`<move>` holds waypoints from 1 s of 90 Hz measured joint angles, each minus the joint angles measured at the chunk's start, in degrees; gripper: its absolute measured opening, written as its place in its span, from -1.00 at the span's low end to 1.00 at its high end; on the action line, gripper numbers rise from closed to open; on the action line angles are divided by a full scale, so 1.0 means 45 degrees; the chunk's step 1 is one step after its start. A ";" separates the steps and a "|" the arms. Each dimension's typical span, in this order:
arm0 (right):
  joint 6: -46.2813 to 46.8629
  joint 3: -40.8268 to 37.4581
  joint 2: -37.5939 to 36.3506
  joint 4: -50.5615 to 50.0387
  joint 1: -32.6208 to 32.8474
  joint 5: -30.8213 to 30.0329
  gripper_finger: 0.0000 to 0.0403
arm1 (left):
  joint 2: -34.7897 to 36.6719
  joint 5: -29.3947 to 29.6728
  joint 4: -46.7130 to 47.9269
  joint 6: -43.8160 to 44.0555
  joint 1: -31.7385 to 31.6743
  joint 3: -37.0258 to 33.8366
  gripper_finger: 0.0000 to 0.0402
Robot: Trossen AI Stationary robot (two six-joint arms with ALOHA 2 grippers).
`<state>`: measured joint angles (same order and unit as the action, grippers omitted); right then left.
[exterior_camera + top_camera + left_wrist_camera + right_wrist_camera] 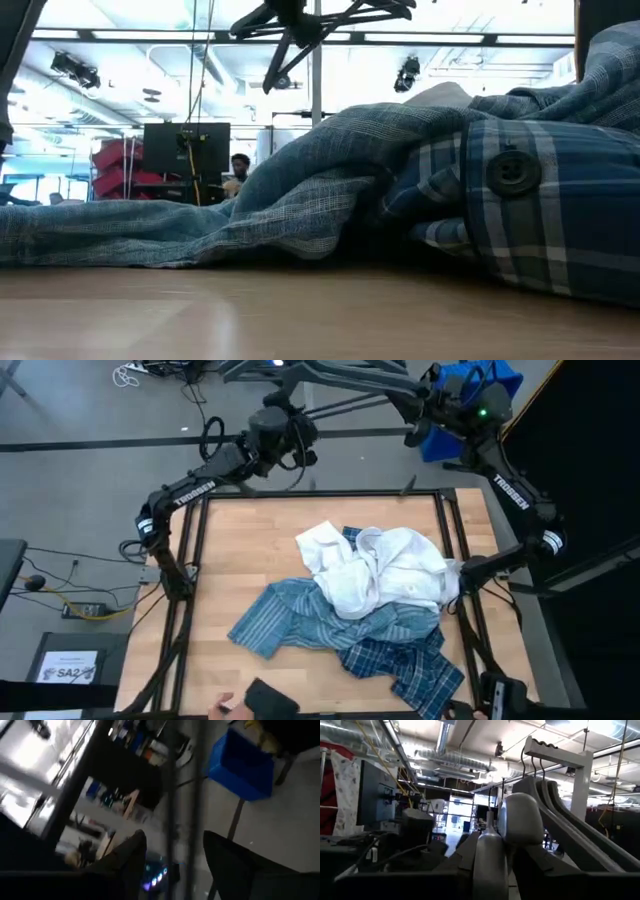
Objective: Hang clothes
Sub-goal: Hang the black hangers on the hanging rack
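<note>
High view: I see the white shirt (385, 570), striped shirt (290, 615) and plaid shirt (405, 660) heaped mid-table, well apart from both grippers raised beyond the far edge. Left wrist view: left gripper (172, 857) jaws released. Right wrist view: right gripper (505, 850) clenched on hangers (550, 805).

Shirt pile (360, 610) blocks table (240, 550) centre (left strip free).

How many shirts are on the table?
3, all heaped together. The white shirt lies on top, toward the table's far side. The striped blue-grey shirt spreads out beneath it toward the left arm's side. The plaid shirt lies at the near edge. More could hide underneath.
</note>
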<state>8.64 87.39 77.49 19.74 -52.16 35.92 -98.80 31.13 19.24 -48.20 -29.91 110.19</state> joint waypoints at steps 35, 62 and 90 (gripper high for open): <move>0.0233 0.0000 -0.0005 0.0284 -0.0005 0.0011 -0.72 | -0.0545 -0.2014 -0.0151 0.0736 -0.1175 0.0005 -0.12; 0.0338 0.0005 0.0000 0.0430 0.0063 -0.0067 -0.72 | -0.0719 -0.0231 -0.1410 -0.1005 -0.1340 0.0005 -0.64; 0.0424 0.0029 -0.0027 0.0379 0.0008 -0.0014 -0.72 | -0.0628 0.0816 -0.1953 -0.2953 -0.1103 0.0340 -0.99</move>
<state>10.55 87.53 77.37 21.44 -52.13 35.86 -101.63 34.80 10.45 -61.48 -34.88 111.72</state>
